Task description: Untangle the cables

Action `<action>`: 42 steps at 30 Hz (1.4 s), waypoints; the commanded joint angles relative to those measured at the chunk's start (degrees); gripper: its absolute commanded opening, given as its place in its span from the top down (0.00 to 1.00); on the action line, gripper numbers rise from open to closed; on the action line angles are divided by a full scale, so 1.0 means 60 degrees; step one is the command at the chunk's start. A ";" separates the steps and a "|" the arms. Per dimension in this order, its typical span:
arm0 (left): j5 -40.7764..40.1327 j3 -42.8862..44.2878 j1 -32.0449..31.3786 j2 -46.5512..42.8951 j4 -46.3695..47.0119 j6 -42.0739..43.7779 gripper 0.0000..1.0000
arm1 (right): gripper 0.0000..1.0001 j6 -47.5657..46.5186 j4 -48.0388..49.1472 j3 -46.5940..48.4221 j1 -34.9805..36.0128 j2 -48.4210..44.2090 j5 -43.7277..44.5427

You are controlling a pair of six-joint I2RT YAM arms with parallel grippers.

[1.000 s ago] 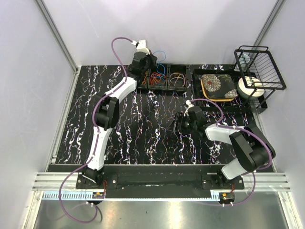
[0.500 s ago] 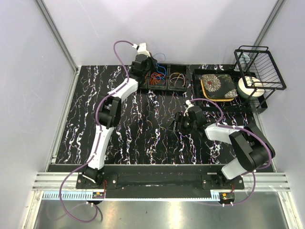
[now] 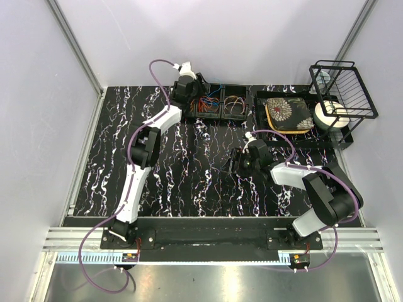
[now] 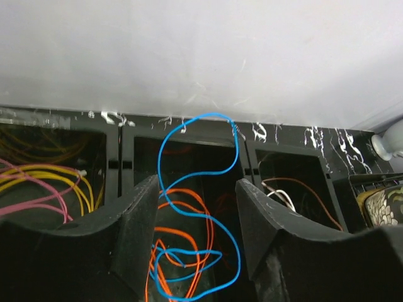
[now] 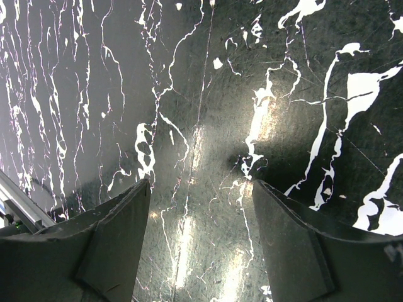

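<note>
Thin blue wire loop (image 4: 208,115) snarled with orange wire loops (image 4: 189,190), middle compartment, black three-bin tray (image 3: 221,107). Left pincer (image 4: 196,189), right pincer (image 5: 198,189): released. Untangling judged incomplete.

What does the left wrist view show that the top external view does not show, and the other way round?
Only the left wrist view: the yellow and pink cables in the leftmost bin, and the gap of the open left pincer with the blue cable looping through it. Only the top external view: the right pincer over the table, the dish rack and most of the floral plate. Both: the black bins, the blue cable and the orange cables.
</note>
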 commanded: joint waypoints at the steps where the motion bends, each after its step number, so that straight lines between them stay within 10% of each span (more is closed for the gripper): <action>1: 0.0041 -0.0423 0.0096 -0.1184 0.0497 -0.0314 0.44 | 0.28 -0.0167 0.0002 0.0160 0.0027 0.0120 -0.0016; 10: 0.0612 -0.1682 0.0111 -0.2385 0.0673 -0.0811 0.44 | 0.28 -0.0152 0.0002 0.0175 0.0027 0.0149 -0.0016; 22: 0.0657 -0.4066 0.0433 -0.5241 -0.0893 -0.0725 0.14 | 0.26 -0.0167 0.0002 0.0146 0.0027 0.0105 -0.0001; 42: -0.4759 -1.2137 0.0858 -1.3486 -0.2973 0.2454 0.11 | 0.18 -0.0167 -0.0086 0.0145 0.0027 0.0061 -0.0001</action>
